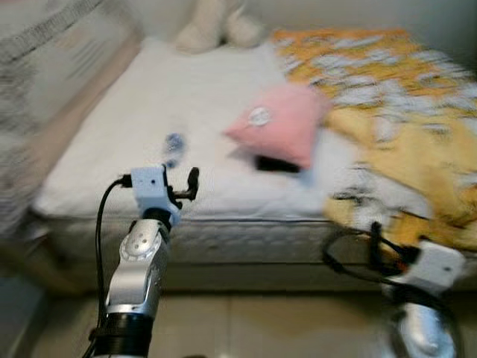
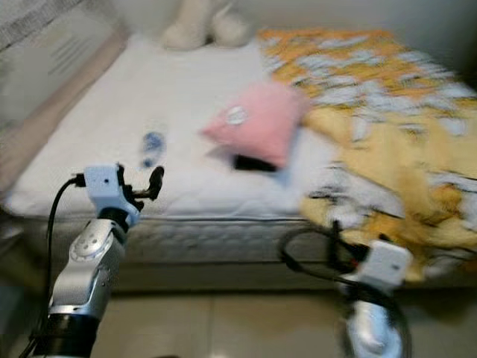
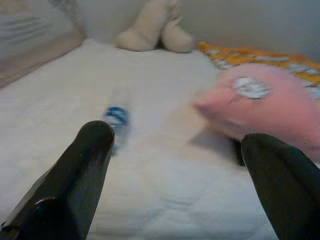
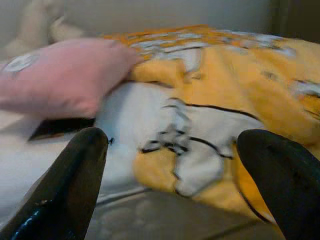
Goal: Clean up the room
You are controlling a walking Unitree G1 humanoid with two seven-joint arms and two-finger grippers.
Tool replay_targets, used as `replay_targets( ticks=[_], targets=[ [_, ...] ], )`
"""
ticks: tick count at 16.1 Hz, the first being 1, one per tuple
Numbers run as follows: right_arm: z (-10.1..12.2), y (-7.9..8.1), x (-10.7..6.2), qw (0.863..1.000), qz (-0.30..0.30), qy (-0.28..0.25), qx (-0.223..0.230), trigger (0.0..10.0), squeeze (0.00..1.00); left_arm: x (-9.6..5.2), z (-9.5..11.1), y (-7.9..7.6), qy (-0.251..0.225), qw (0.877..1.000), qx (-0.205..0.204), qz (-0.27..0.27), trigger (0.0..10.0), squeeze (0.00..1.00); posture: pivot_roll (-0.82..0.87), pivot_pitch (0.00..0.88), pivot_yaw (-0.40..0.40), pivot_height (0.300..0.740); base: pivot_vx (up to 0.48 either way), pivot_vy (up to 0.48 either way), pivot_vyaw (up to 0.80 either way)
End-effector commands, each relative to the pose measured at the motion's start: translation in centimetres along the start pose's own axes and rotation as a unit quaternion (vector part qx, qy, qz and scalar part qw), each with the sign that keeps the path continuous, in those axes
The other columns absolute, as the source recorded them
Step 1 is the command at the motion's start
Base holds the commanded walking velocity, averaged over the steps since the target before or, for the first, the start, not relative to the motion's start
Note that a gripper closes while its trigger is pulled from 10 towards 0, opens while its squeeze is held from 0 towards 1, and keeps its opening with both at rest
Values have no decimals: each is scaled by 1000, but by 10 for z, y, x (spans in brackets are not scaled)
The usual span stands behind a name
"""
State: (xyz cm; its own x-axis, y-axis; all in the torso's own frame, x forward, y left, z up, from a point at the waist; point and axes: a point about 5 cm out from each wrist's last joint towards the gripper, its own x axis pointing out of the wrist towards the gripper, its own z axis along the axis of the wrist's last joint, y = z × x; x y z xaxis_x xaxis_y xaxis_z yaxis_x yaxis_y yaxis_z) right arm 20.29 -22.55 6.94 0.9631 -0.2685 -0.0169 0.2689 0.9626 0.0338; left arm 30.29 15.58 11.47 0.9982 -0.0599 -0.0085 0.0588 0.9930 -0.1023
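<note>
robot facing a bed (image 1: 112, 179), both grippers raised before its near edge, picture blurred.

left gripper (image 3: 180, 185) has its fingers spread wide, aimed at a small blue object (image 1: 174, 143) on the white mattress. right gripper (image 4: 175, 185), fingers also spread, points at the yellow blanket (image 1: 402, 127) draping the bed's right side. a pink pillow (image 1: 279, 123) lies mid-bed, partly over something dark; a beige plush toy (image 3: 152, 27) sits at the far wall.

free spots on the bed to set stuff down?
Bare mattress between the left edge and the pink pillow, apart from a small blue object. Also bare between the pillow and the plush toy. Right side is crowded: yellow blanket covers it.
</note>
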Motion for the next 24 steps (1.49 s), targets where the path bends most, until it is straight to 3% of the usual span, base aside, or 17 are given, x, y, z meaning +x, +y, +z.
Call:
replay_targets(
  ticks=[1,2,4,5,6,9,11,16,21,22,23,24],
  targets=[
    [7,11,7,1000,27,-11,-1,10000,0,-2,-2,12,6,1000,5,12,10000,0,-136,0,41,740,304,371,0],
    [12,13,9,999,35,-16,3,10000,0,-6,-3,17,5,1000,23,12,10000,0,-127,0,30,740,300,375,0],
    [13,18,-4,995,93,-7,-17,10000,0,-23,-3,29,-2,997,73,1,10000,0,-116,0,16,740,296,377,0],
    [11,17,-15,993,114,4,-29,10000,0,-35,-6,26,-2,995,99,-28,10000,0,-113,0,10,740,296,379,0],
    [8,16,-24,991,126,16,-38,10000,0,-42,-12,22,8,995,95,-37,10000,0,-111,0,0,740,311,364,0],
    [4,16,-21,991,127,21,-41,10000,0,-28,-4,-4,-19,992,102,-79,10000,0,-122,0,3,740,435,94,0],
    [3,16,-16,992,120,17,-45,10000,0,-24,-5,-11,-17,988,110,-104,10000,0,-136,0,13,740,480,0,0],
    [2,20,-2,994,105,15,-33,10000,0,2,-1,-14,-14,992,85,-89,10000,0,-186,0,52,740,201,-160,0],
    [8,21,8,995,93,3,-32,10000,0,8,-5,-17,-8,995,57,-75,10000,0,-208,0,65,740,269,-395,0],
    [11,21,10,995,97,1,-36,10000,0,9,-10,-17,5,997,30,-65,10000,0,-209,0,65,740,270,-394,0],
    [14,21,12,994,99,-2,-41,10000,0,8,-14,-15,12,998,21,-59,10000,0,-209,0,62,740,270,-394,0],
    [18,16,14,993,104,-4,-55,10000,0,3,-23,1,30,999,8,-31,10000,0,-204,0,34,740,274,-390,0]
  ],
)
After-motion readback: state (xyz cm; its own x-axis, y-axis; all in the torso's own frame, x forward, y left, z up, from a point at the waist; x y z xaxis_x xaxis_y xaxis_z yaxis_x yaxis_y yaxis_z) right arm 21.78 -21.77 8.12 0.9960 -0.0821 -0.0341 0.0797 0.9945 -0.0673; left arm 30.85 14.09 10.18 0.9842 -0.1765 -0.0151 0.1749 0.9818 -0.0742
